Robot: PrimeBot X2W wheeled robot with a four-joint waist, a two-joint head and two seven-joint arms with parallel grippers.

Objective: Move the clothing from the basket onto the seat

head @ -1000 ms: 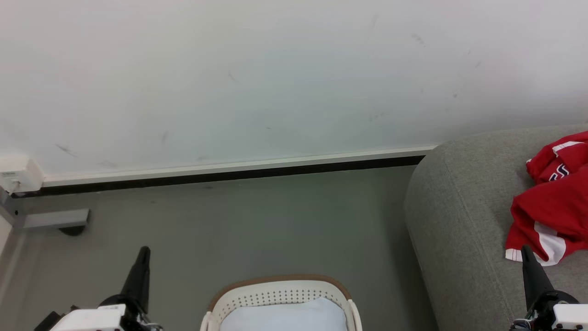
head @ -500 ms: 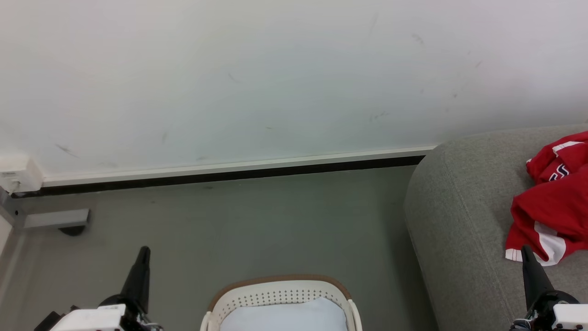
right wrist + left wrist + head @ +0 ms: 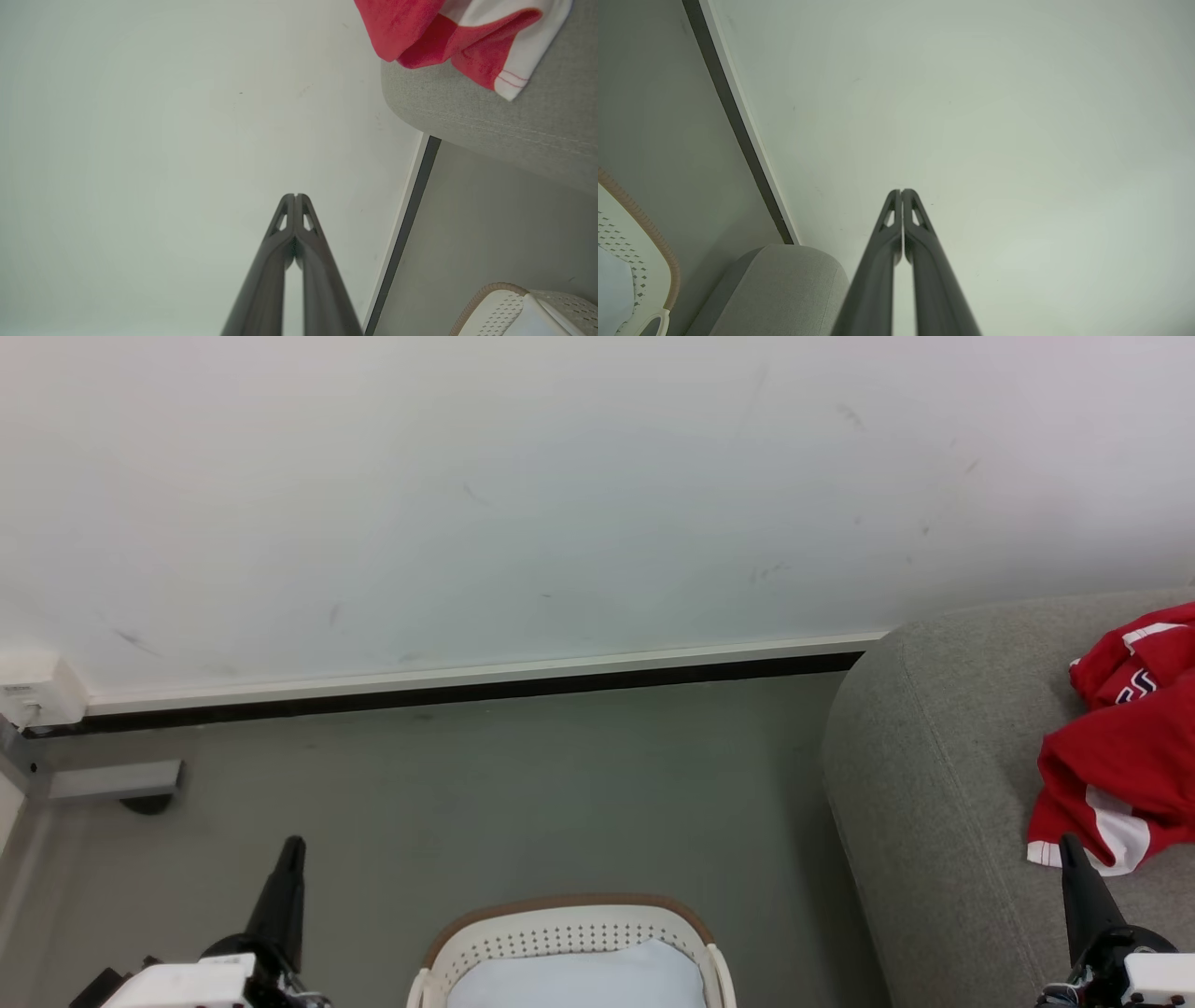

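With nothing moved in the past second, you see the left pincer [image 3: 292, 847] and right pincer [image 3: 1067, 843] clenched and empty, the clothing [image 3: 1125, 751] lying on the seat [image 3: 934, 784], no red showing in the basket [image 3: 569, 922]: task likely done.

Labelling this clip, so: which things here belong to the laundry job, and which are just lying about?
Job: grey seat; red clothing, lying on it; cream basket, holding something pale I cannot identify.
Lying about: white wall box; grey bracket beside it; skirting strip.
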